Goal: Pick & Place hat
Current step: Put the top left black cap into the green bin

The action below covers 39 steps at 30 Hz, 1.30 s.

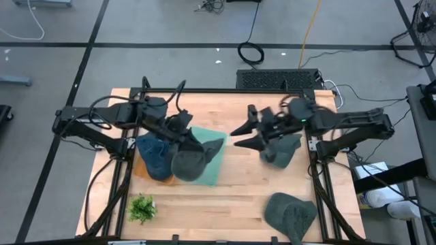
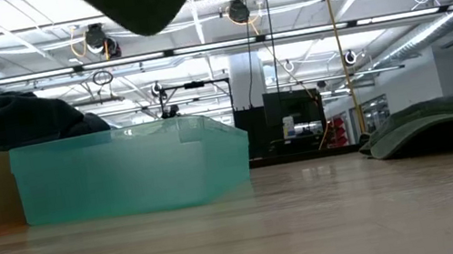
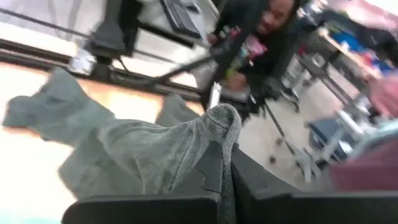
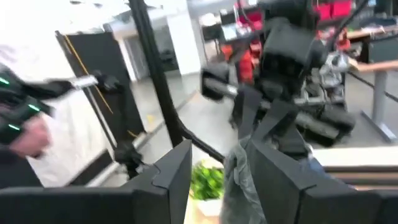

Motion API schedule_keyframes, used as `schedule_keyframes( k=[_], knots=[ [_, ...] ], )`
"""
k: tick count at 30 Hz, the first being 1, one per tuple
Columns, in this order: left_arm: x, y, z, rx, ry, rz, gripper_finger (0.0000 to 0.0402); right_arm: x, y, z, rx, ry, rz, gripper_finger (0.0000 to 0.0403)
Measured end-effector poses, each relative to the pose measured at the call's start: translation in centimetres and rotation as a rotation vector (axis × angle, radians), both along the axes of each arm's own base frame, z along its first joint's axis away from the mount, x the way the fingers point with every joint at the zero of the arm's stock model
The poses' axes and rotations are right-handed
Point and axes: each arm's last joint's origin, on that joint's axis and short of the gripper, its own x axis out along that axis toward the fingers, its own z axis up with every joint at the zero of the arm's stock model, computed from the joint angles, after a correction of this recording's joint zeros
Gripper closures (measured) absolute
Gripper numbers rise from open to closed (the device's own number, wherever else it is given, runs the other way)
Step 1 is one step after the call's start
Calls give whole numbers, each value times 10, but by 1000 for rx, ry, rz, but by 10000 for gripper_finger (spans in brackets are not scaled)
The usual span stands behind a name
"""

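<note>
The left gripper (image 1: pixel 185 134) pinches a grey-green fabric hat (image 1: pixel 191 160), hanging downward over the translucent teal plastic bin (image 1: pixel 216 162); the right gripper (image 1: pixel 246 135) hovers spread, empty.

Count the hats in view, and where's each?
4: a grey hat held by the left gripper above the teal bin; a blue hat in the orange bin; one under the right arm; one at the table's near-right edge.

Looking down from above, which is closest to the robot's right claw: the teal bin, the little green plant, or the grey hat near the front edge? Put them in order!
From the right claw, in the high view:
1. Translucent teal plastic bin, just beside it toward the table's middle.
2. Dark grey fabric hat, lying at the front edge on the right.
3. Small leafy green plant, at the front-left corner, farthest.
</note>
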Motion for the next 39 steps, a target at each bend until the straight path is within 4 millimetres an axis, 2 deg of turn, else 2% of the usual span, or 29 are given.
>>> schedule_keyframes(
  k=[6, 12, 19, 32, 39],
  knots=[
    [-16, 5, 2, 93, -6, -74, 400, -26, 0, 18, 9, -72, 55, 259],
    [-25, 11, 10, 134, -100, -205, 401, -46, -2, 31, 13, -135, 55, 258],
    [-27, 15, -1, 345, -120, -306, 401, -60, -3, 38, 15, -172, 55, 259],
    [-10, 17, -42, 383, -195, -294, 401, -57, -3, 37, 15, -167, 52, 262],
    [-3, 17, -72, 339, -249, -296, 402, -57, -3, 37, 15, -167, 51, 263]
  ],
)
